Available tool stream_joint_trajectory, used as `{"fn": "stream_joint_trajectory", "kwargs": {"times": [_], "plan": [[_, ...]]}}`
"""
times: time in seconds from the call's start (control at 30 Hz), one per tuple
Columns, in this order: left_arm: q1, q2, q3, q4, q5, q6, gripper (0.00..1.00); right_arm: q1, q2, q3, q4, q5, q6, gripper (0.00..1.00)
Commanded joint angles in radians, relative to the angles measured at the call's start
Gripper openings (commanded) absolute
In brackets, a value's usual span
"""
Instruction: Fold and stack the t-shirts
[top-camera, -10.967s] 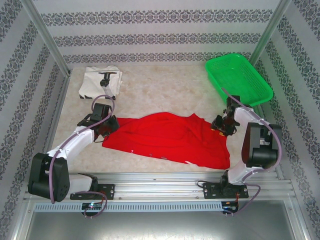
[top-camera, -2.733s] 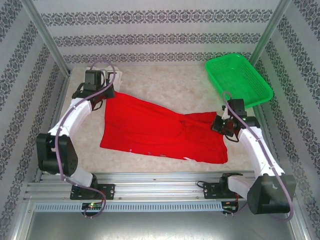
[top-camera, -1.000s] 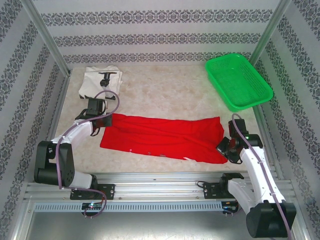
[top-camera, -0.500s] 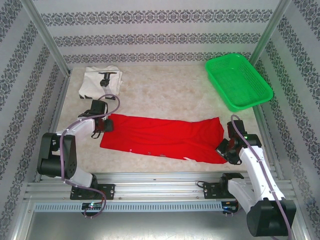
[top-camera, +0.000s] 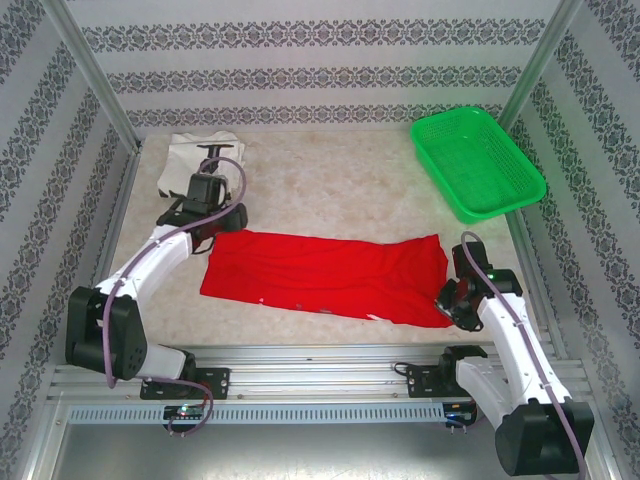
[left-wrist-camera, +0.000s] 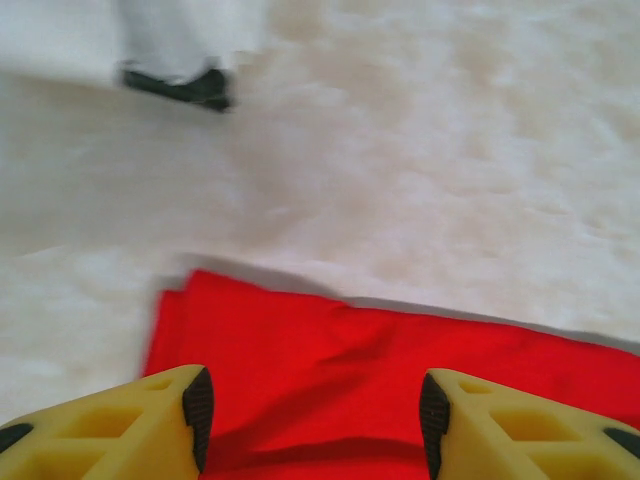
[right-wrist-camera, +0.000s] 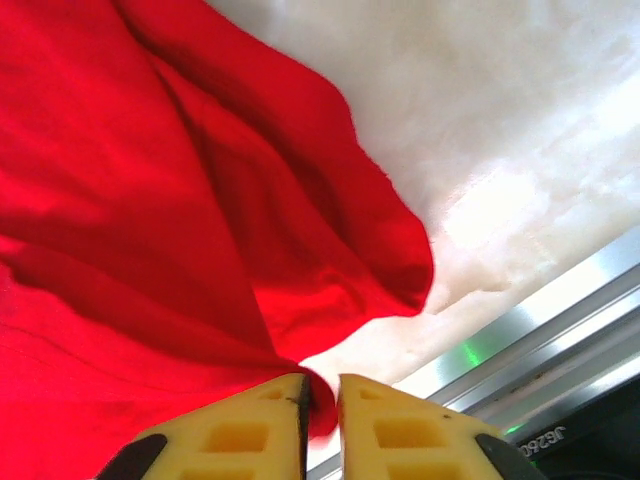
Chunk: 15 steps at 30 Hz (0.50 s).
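Observation:
The red t-shirt (top-camera: 320, 275) lies folded into a long flat strip across the middle of the table. My left gripper (top-camera: 215, 213) hovers over its left end, and in the left wrist view it (left-wrist-camera: 315, 420) is open with the red cloth (left-wrist-camera: 340, 370) lying flat below the jaws. My right gripper (top-camera: 450, 300) is at the strip's right near corner. In the right wrist view it (right-wrist-camera: 322, 400) is nearly closed, pinching a small fold of the red cloth (right-wrist-camera: 150, 200). The white t-shirt (top-camera: 180, 160) with a black graphic lies folded at the back left, partly behind my left arm.
A green mesh basket (top-camera: 503, 202) stands at the back right corner. The aluminium rail (top-camera: 320, 365) runs along the near edge, close under my right gripper. Patterned walls close in the table on three sides.
My left gripper has opened, let go of the shirt's left end and moved slightly back. My right arm has moved toward the near edge.

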<state>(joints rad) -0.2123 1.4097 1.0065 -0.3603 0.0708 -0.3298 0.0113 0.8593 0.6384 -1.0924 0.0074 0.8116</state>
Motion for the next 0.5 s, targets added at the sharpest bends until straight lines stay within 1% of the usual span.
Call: {"fn": "stream_joint_trajectory", "kwargs": {"times": [0.0,0.03,0.1,0.13,0.17,0.23,0.3,0.37,0.47], "plan": [[-0.055,0.06,0.025,0.108,0.122,-0.035,0.58,0.01,-0.033,0.025,-0.062,0.073,0.026,0.35],[-0.071,0.082,0.035,0.125,0.139,-0.033,0.58,0.012,-0.043,0.029,-0.067,0.082,0.031,0.38],[-0.093,0.13,0.052,0.158,0.188,-0.025,0.57,0.014,-0.067,0.046,-0.053,0.081,0.025,0.38],[-0.1,0.154,0.059,0.18,0.231,-0.023,0.55,0.017,-0.08,0.055,-0.026,0.07,0.012,0.38],[-0.108,0.179,0.066,0.201,0.275,-0.02,0.54,0.02,-0.087,0.063,0.005,0.053,0.0,0.39],[-0.124,0.223,0.081,0.213,0.314,-0.001,0.51,0.021,-0.081,0.066,0.105,-0.016,-0.037,0.41],[-0.134,0.267,0.094,0.198,0.347,0.014,0.44,0.021,-0.031,0.078,0.209,-0.109,-0.076,0.42],[-0.134,0.299,0.087,0.192,0.366,0.005,0.36,0.032,0.075,0.114,0.271,-0.178,-0.119,0.42],[-0.137,0.318,0.049,0.198,0.389,0.005,0.32,0.055,0.246,0.191,0.272,-0.163,-0.216,0.41]]}}
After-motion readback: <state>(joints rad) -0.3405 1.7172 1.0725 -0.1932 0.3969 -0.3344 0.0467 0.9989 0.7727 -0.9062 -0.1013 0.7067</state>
